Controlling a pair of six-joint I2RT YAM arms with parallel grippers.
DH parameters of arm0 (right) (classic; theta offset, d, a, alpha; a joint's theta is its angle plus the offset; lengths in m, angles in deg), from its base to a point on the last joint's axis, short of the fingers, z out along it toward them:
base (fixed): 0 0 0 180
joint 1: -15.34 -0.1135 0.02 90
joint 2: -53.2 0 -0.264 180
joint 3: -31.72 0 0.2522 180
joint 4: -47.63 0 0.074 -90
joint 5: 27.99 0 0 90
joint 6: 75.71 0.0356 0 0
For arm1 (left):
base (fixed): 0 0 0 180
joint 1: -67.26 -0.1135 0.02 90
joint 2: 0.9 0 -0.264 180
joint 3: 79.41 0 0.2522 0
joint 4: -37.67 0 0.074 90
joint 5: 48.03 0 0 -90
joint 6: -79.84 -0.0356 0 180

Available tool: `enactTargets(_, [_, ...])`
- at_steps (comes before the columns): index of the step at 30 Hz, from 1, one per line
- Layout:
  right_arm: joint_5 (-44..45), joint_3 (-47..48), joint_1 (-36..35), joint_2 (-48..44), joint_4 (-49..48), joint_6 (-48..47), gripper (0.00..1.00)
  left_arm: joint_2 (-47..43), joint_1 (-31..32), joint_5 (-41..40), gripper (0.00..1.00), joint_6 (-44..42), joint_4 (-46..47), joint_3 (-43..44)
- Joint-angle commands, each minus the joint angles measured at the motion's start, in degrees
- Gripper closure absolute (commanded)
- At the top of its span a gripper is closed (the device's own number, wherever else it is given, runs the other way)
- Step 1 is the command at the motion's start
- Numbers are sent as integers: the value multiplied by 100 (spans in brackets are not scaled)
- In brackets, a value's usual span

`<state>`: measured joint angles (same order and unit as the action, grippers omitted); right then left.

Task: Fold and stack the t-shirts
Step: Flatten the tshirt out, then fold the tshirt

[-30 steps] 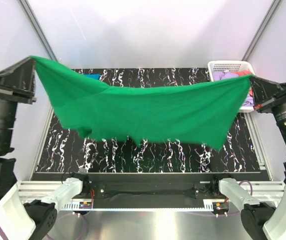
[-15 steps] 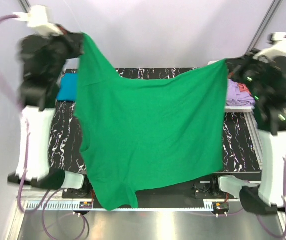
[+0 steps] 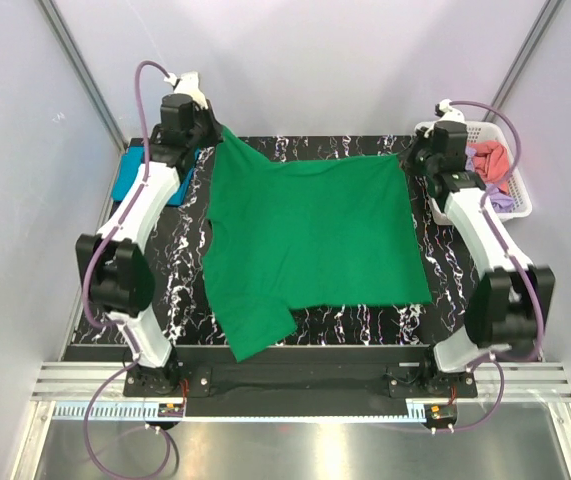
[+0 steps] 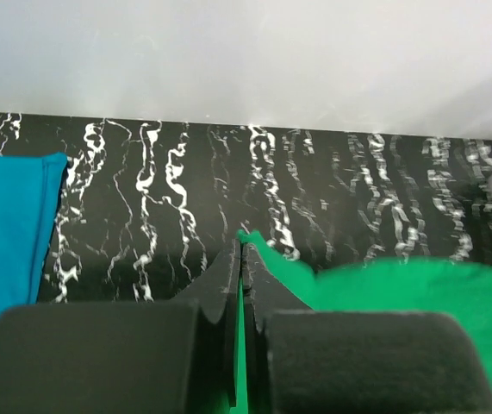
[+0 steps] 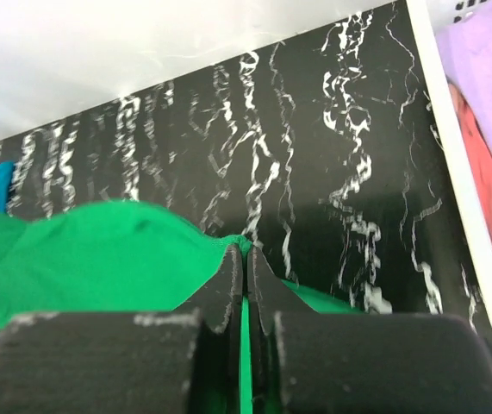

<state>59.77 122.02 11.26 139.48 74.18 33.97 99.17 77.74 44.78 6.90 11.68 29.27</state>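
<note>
The bright green t-shirt (image 3: 310, 235) is held spread out over the black marbled table, one sleeve reaching the near edge at lower left. My left gripper (image 3: 215, 133) is shut on its far left corner; the cloth (image 4: 340, 285) shows between the jaws in the left wrist view. My right gripper (image 3: 410, 158) is shut on its far right corner, with green cloth (image 5: 99, 250) pinched in the right wrist view. The teal-blue folded t-shirt (image 3: 133, 176) lies at the table's far left, also in the left wrist view (image 4: 4, 224). Lilac (image 3: 500, 202) and coral (image 3: 492, 160) t-shirts sit in the basket.
The white lattice basket (image 3: 521, 205) stands at the far right edge of the table; its rim shows in the right wrist view (image 5: 465, 216). The black marbled table (image 3: 180, 270) ends at a metal rail along the near edge. White walls close in behind.
Both arms have swung from high and near to the far side of the table, carrying the green t-shirt lower, with its far edge still held up in the air.
</note>
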Motion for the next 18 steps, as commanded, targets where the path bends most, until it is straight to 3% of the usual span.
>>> enactTargets(1, [-22, 458, 144, 546, -1068, -122, 100, 319, -99, 36, 100, -343, 985, 413])
enactTargets(10, [-391, 1592, 328, 2146, -1148, -465, 100, 1023, -275, 27, 100, -748, 977, 985])
enactTargets(18, [-242, 1909, 372, 2674, -1016, -650, 100, 839, -336, -69, 100, -1029, 933, 521])
